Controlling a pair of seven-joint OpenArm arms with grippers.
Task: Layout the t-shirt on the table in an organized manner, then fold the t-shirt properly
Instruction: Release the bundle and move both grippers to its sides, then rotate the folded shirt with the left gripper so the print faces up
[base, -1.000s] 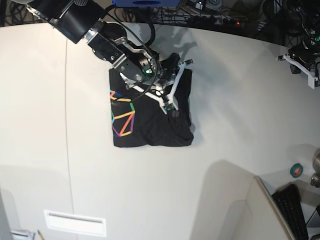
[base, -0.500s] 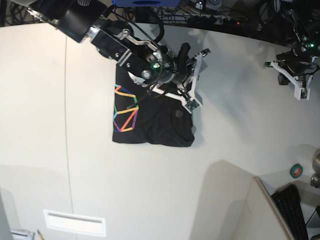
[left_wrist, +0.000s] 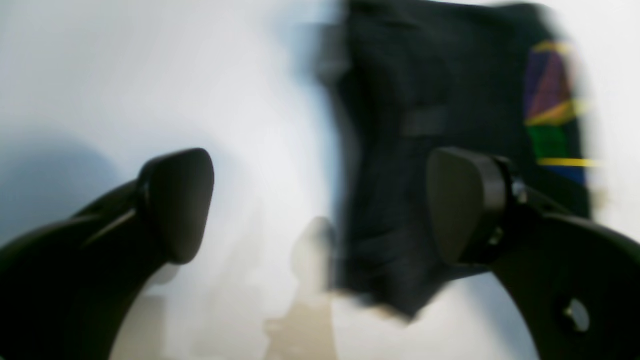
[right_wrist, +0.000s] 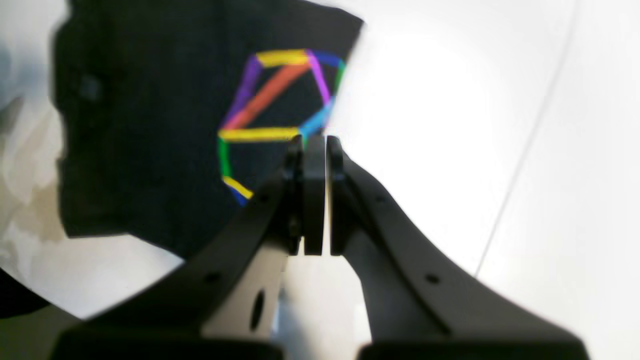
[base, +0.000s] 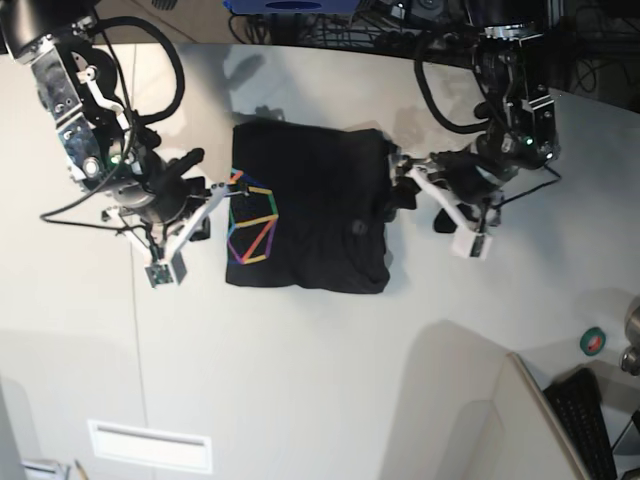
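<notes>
Your t-shirt (base: 305, 208): folded into a black rectangle, flat on the desk (base: 300, 380), rainbow print (base: 250, 222) facing up. Your left gripper (base: 410, 200): beside the shirt's plain edge, fingers (left_wrist: 175, 200) wide apart, empty. Your right gripper (base: 205, 205): by the print edge, fingers pressed together, empty.

We see the t-shirt (base: 305, 215) as soft matt black cloth, its coloured line print flat and bright. The table (base: 300, 380) looks smooth, matt and off-white. The right gripper (right_wrist: 314, 195) and left gripper (left_wrist: 320, 205) show dark, smooth, faintly sheened plastic.
</notes>
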